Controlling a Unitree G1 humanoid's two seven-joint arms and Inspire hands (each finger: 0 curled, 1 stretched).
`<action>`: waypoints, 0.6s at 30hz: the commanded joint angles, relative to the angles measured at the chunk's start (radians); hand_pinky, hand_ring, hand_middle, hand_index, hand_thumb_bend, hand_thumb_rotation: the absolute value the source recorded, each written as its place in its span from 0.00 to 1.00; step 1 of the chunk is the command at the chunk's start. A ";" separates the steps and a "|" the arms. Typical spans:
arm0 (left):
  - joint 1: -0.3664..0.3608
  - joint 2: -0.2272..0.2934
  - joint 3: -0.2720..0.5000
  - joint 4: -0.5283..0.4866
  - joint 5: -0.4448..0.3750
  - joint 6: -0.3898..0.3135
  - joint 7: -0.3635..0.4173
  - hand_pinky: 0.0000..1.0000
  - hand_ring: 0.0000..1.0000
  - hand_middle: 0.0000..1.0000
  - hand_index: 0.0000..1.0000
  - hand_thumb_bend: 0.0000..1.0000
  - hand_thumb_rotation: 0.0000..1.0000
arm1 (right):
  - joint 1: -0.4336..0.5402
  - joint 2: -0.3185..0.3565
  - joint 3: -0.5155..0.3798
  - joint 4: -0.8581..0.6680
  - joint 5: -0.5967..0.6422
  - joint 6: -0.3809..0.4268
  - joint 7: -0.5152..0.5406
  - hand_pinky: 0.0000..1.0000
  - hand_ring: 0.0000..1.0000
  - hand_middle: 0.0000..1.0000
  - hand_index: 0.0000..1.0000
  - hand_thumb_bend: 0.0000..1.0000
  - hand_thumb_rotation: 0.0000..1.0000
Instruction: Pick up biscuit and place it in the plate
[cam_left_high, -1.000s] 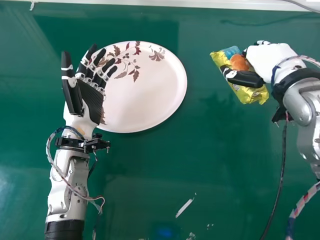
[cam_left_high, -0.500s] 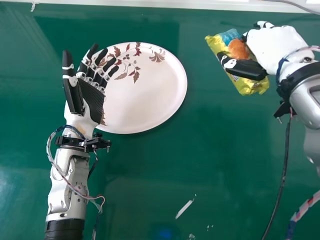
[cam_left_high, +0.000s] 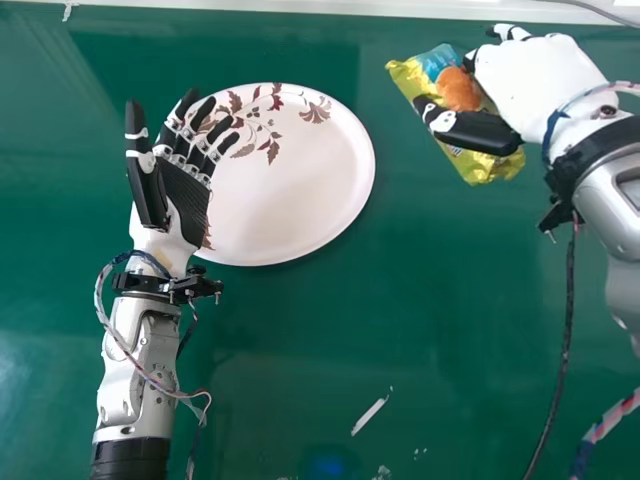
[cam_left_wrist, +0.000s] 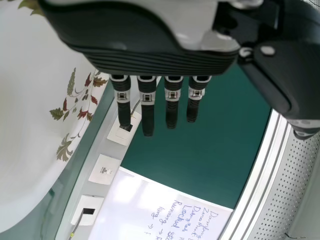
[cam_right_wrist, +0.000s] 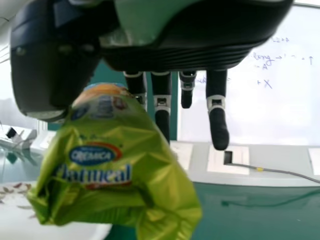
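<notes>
At the upper right of the head view, my right hand (cam_left_high: 535, 85) is curled round the yellow-green biscuit packet (cam_left_high: 484, 164), its thumb lying across the wrapper. In the right wrist view the packet (cam_right_wrist: 100, 185) hangs between the thumb and fingers of my right hand (cam_right_wrist: 200, 37). The white plate with a brown leaf pattern (cam_left_high: 300, 200) lies left of the packet, apart from it. My left hand (cam_left_high: 180, 200) rests palm up with straight fingers over the plate's left edge. In the left wrist view, my left hand (cam_left_wrist: 150, 50) is beside the plate (cam_left_wrist: 30, 125).
The green table (cam_left_high: 330, 360) carries a small white scrap (cam_left_high: 370, 415) near the front. A dark cable (cam_left_high: 560, 370) runs below the right forearm. A pale ledge (cam_left_high: 300, 10) borders the far side.
The right hand has moved away from the front edge with the packet in it, then a little leftward. The left hand and the plate have stayed in place.
</notes>
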 joint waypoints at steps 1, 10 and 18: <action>0.008 -0.001 0.005 -0.007 0.001 0.006 0.006 0.86 0.83 0.91 0.94 1.00 0.56 | -0.031 0.014 0.006 -0.023 -0.006 -0.003 0.007 0.24 0.39 0.50 0.52 0.49 0.00; 0.007 0.001 0.003 -0.002 -0.005 0.006 -0.002 0.89 0.83 0.91 0.96 1.00 0.55 | -0.075 0.030 0.022 -0.025 0.000 -0.036 0.026 0.24 0.44 0.48 0.51 0.50 0.00; 0.011 -0.003 0.003 -0.009 -0.003 0.018 0.006 0.90 0.82 0.92 0.95 1.00 0.56 | -0.121 0.047 0.027 -0.025 0.035 -0.065 0.034 0.24 0.44 0.48 0.50 0.50 0.00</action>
